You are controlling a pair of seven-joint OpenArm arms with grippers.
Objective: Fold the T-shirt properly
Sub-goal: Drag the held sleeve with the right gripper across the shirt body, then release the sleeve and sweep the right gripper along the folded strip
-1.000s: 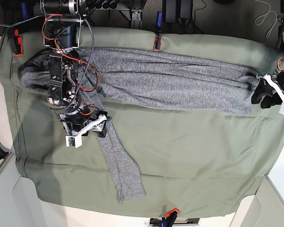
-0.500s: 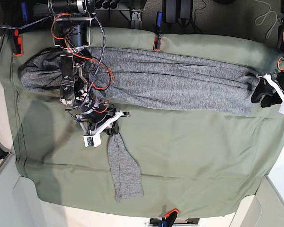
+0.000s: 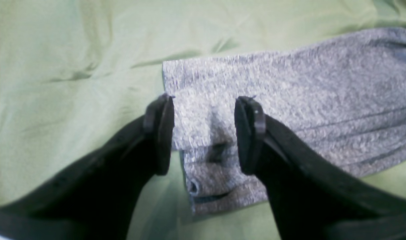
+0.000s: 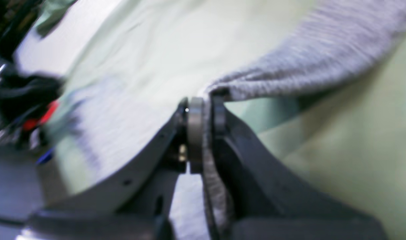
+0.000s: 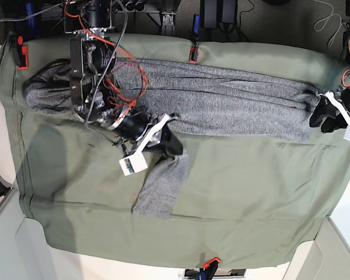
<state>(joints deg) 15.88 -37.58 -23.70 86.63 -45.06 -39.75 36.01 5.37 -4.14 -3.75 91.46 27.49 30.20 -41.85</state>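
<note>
heather-grey knit, soft and mottled, the long-sleeved t-shirt [image 5: 221, 105] lies as a long narrow band across the far half of the table, which is covered by a plain olive-green cloth [image 5: 251, 198] clipped down at its edges. one sleeve [image 5: 160, 186] trails off the band toward the near edge, bent partway along where it is lifted.

the right claw [image 4: 204, 110] has its jaws pressed together on that sleeve, a thin fold of grey knit caught between them; the fabric arcs up and away from the pinch, clear of the cloth beneath. it is probably held this way so the loose sleeve can be carried over and laid onto the body, which would leave a tidy rectangle before the lengthwise folds. the wrist view is blurred, so how deep the bite goes is hard to judge.

the left claw [image 3: 204, 133] stands with its jaws well apart, holding nothing, hovering well above the squared end of the folded band [image 3: 196, 110]. the end lies on the table well below the two black fingers [image 3: 159, 133], without either pad touching it. in the base view this claw [image 5: 329, 116] sits at the far end of the shirt from the sleeve, seemingly waiting to pin or pick up that end.
</note>
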